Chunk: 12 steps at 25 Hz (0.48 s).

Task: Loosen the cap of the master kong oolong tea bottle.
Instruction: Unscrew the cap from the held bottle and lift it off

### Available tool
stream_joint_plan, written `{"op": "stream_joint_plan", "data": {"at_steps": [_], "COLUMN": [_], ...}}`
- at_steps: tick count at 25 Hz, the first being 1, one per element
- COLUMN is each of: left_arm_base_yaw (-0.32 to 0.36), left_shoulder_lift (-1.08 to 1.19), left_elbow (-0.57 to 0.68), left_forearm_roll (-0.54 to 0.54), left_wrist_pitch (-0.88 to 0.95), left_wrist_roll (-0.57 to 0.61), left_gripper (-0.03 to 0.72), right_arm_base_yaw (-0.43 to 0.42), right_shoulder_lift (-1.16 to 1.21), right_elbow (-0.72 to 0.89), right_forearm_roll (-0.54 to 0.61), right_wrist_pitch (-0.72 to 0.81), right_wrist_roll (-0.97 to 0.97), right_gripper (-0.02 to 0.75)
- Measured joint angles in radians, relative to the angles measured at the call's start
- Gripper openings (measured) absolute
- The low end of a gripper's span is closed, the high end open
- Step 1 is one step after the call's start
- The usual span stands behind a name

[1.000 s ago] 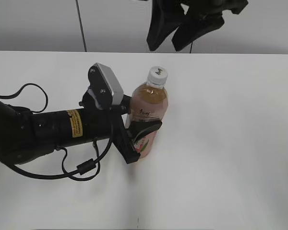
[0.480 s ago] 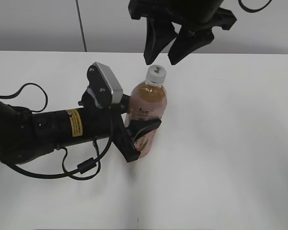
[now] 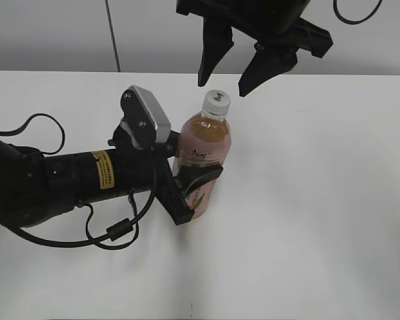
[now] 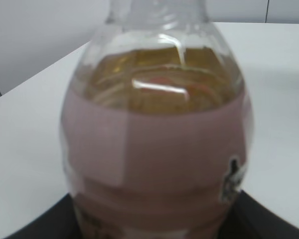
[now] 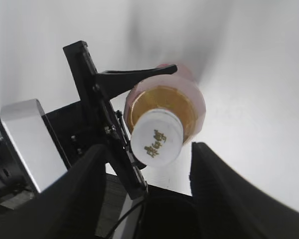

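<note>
Cap [image 3: 217, 100] sits below the spread right gripper [image 3: 228, 81]; centre, lower squarely, while left gripper [image 3: 195, 187] pinches the bottle [image 3: 203, 157].

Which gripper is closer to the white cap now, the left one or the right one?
The right gripper is closer: it hangs open just above the cap, not touching. The left gripper clamps the bottle lower down, at the label.

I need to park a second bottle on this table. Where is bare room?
Bare table lies right of the bottle and along the near edge. Crowded: left of the bottle, filled by the left pincer and arm; above the cap, the open right pincer.
</note>
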Motion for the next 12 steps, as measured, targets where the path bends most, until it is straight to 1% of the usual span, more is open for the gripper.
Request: {"op": "stream_joint_plan", "data": {"at_steps": [6, 9, 12], "left_arm_base_yaw": [0.000, 0.000, 0.000], "left_shoulder_lift": [0.000, 0.000, 0.000], "left_elbow": [0.000, 0.000, 0.000], "left_forearm_roll": [0.000, 0.000, 0.001], "left_wrist_pitch": [0.001, 0.001, 0.001], "left_wrist_roll": [0.000, 0.000, 0.000], "left_gripper": [0.368, 0.368, 0.368], "right_arm_base_yaw": [0.000, 0.000, 0.000], "right_shoulder_lift": [0.018, 0.046, 0.056], "right_elbow": [0.000, 0.000, 0.000], "right_forearm_roll": [0.018, 0.041, 0.037], "right_wrist_pitch": [0.000, 0.000, 0.000], "right_wrist_roll": [0.124, 0.143, 0.168], "right_gripper": [0.416, 0.416, 0.416]}}
